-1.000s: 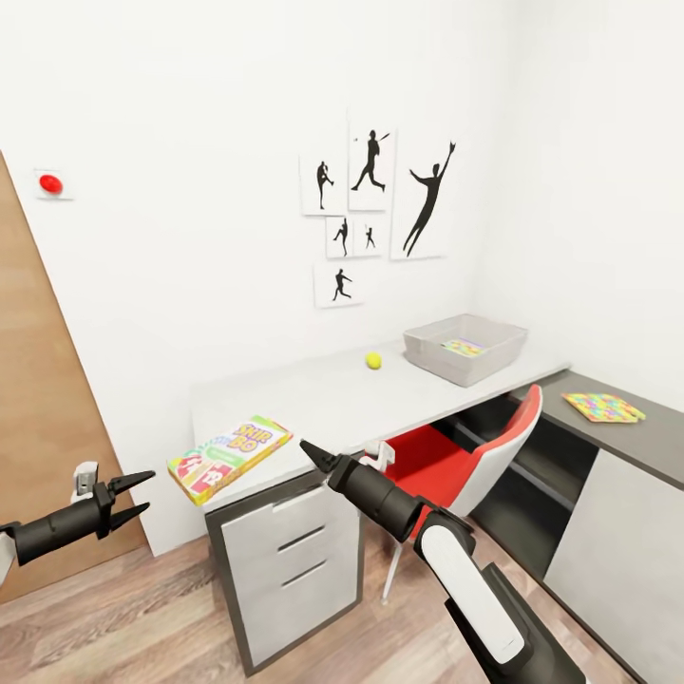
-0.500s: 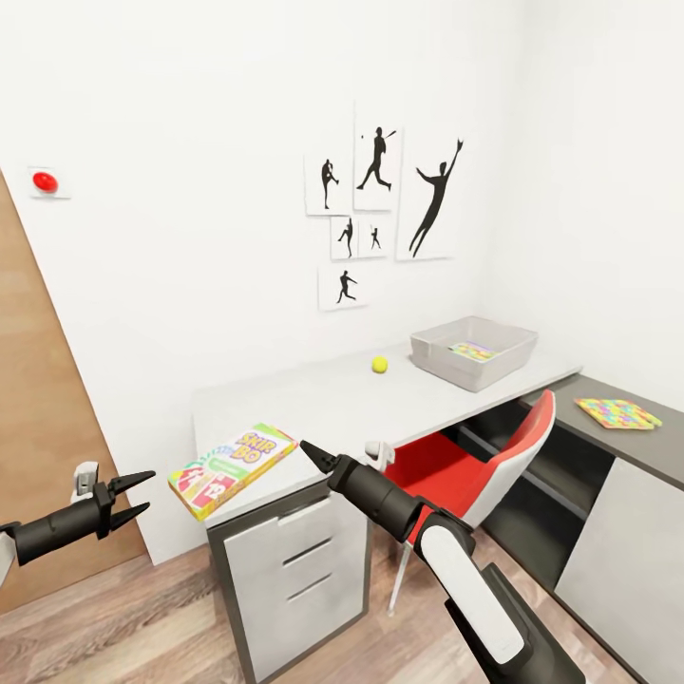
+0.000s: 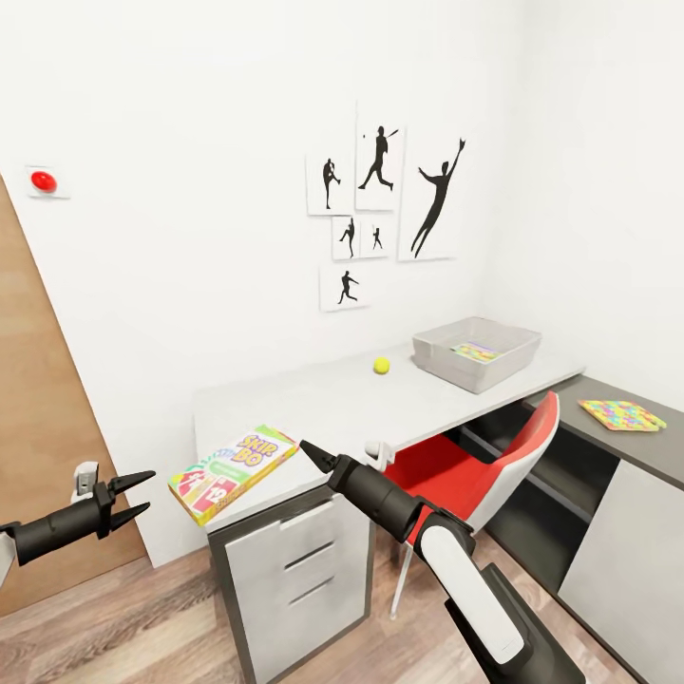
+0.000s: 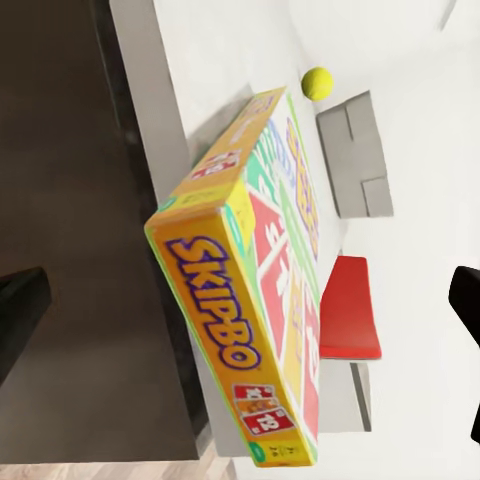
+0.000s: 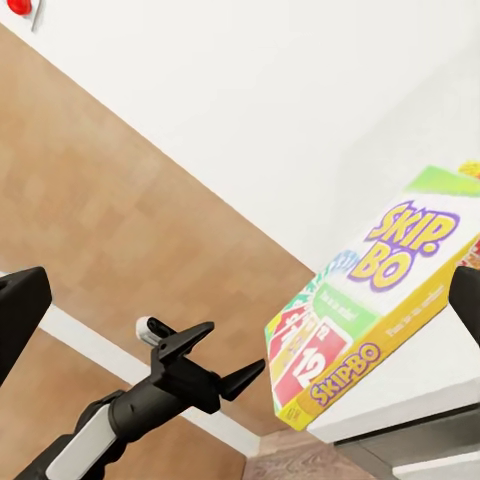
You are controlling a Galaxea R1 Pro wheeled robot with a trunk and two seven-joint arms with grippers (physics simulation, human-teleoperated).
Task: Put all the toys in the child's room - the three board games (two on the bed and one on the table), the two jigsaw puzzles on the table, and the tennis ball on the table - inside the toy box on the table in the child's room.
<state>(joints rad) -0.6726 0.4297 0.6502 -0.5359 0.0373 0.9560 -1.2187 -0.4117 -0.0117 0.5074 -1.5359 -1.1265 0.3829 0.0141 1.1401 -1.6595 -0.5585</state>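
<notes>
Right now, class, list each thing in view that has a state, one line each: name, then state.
SKIP-BO game: flat on the table, overhanging its near corner, not held.
Tennis ball: resting on the table beside the toy box.
Toy box: open-topped, a colourful puzzle inside.
Jigsaw puzzle: flat on the dark cabinet.
Left gripper: open, empty.
Right gripper: empty; open in its wrist view.

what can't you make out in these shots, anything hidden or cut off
- Toy box contents, head view: its near wall hides most of the inside; a colourful flat piece shows, too small to identify.
- SKIP-BO box underside and far edge, head view: hidden by the box itself and the table.
- Right gripper, head view: fingers overlap, so the opening is unclear.
- Left gripper: open, empty.
</notes>
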